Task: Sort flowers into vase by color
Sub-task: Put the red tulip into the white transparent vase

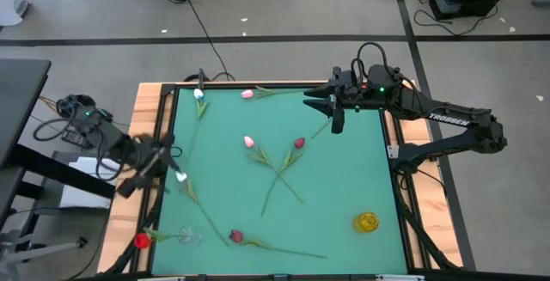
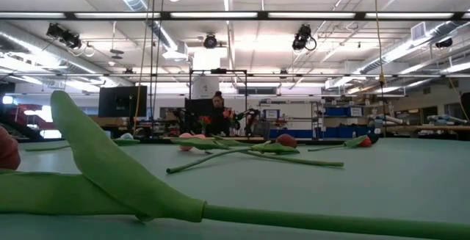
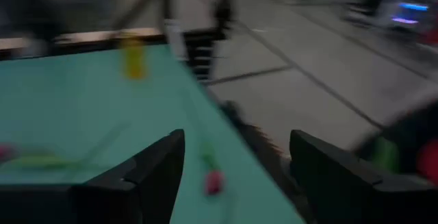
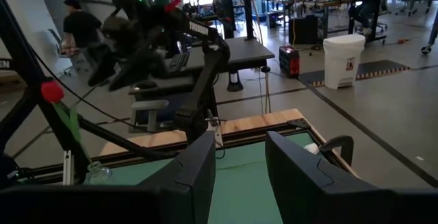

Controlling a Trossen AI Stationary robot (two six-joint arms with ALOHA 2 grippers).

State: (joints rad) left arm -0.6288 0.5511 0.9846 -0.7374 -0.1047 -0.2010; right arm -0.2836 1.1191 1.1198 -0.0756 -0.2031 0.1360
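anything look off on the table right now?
Mostly loose tulips scattered flat on the mat. The red tulip stands in the clear vase, leaning left. Two stems lie crossed mid-table.

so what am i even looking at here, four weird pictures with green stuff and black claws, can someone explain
It is a two-armed robot at a green table, filmed by four cameras at once. One looks straight down, one sits at tabletop height, and one rides on each wrist, so the dark prongs in those two are that arm's own fingers.

The left gripper is at the table's left edge, open and empty. The right gripper hovers over the far right corner, holding nothing.

Artificial flowers lie scattered on the table. A clear glass vase with a red flower in it stands near the front left, and a yellow vase stands front right.
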